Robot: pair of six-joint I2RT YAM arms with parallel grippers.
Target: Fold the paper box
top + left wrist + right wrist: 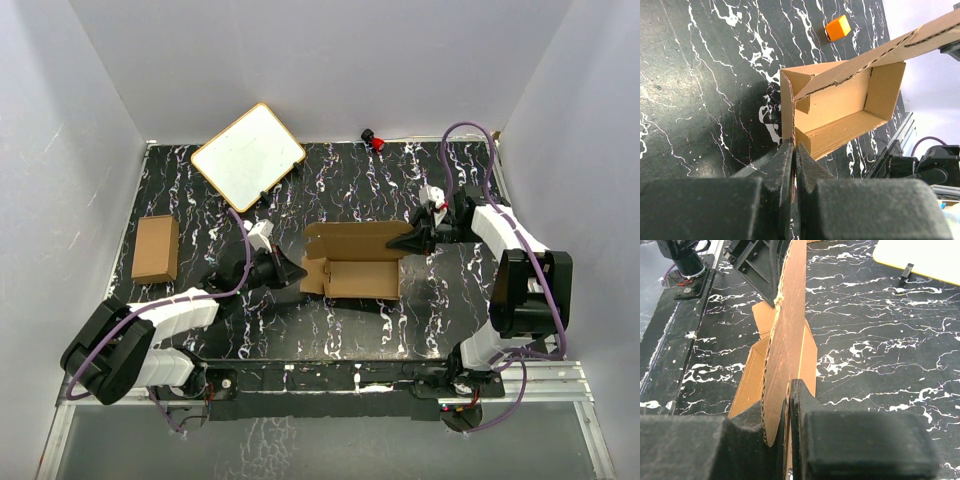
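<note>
The paper box [352, 262] is a brown cardboard tray with its lid flap raised, lying mid-table. My left gripper [298, 273] is shut on the box's left end wall; the left wrist view shows that wall pinched between my fingers [785, 165] with the open box [840, 107] beyond. My right gripper [403, 241] is shut on the right end of the raised lid flap; in the right wrist view the flap [787, 325] stands on edge between the fingers [802, 405].
A second small brown carton [156, 248] lies at the left. A white board with a tan rim [248, 155] sits at the back left. A small red-orange object [375, 140] is at the back edge and also shows in the left wrist view [837, 27].
</note>
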